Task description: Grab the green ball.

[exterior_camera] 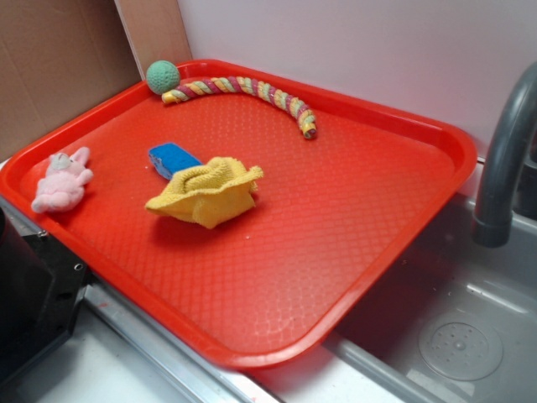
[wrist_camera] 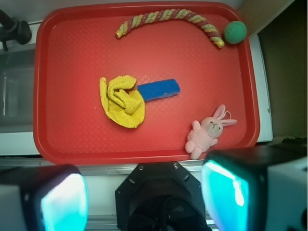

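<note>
The small teal-green knitted ball [exterior_camera: 163, 76] sits in the far corner of the red plastic tray [exterior_camera: 352, 210], touching the end of the striped yellow-pink-green rope toy [exterior_camera: 243, 89]. The gripper [wrist_camera: 144, 195] hangs well apart from it, above the tray's near edge, its fingers [wrist_camera: 62, 202] spread wide and empty. The approach has apparently not begun; the next move calls for travelling to that corner, then descending beside the rope.

White wall [exterior_camera: 352, 42], steel sink [exterior_camera: 453, 336].
</note>
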Controlling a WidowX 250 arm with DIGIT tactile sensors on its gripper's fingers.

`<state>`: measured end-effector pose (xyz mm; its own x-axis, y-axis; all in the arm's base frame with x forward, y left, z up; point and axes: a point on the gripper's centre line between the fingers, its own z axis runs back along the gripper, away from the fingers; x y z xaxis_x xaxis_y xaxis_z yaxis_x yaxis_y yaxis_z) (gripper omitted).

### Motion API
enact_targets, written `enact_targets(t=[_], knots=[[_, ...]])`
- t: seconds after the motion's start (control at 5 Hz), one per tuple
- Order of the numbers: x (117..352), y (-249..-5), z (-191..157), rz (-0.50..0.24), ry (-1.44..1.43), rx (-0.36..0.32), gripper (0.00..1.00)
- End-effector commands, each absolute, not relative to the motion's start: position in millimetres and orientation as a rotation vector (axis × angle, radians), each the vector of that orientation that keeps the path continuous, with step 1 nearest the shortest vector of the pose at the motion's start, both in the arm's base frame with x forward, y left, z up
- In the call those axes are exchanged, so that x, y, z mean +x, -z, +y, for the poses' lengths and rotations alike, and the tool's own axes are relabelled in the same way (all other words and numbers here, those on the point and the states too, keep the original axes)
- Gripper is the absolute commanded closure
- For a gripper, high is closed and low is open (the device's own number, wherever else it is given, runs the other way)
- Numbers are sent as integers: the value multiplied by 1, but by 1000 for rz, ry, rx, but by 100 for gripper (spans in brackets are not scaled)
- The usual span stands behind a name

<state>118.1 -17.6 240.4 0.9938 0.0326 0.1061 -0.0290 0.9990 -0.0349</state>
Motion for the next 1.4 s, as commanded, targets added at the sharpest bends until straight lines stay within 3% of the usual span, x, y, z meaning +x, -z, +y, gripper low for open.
enact_targets(t=[0.0,0.2,0.4,0.6,1.2], knots=[[118,-240,-18,-107,-31,-33,0],[147,-217,0,-87,-197,2,0],[176,-219,15,-195,-347,22,0],[197,-204,38,-263,-569,142,0],[197,-204,38,-263,-569,142,0]])
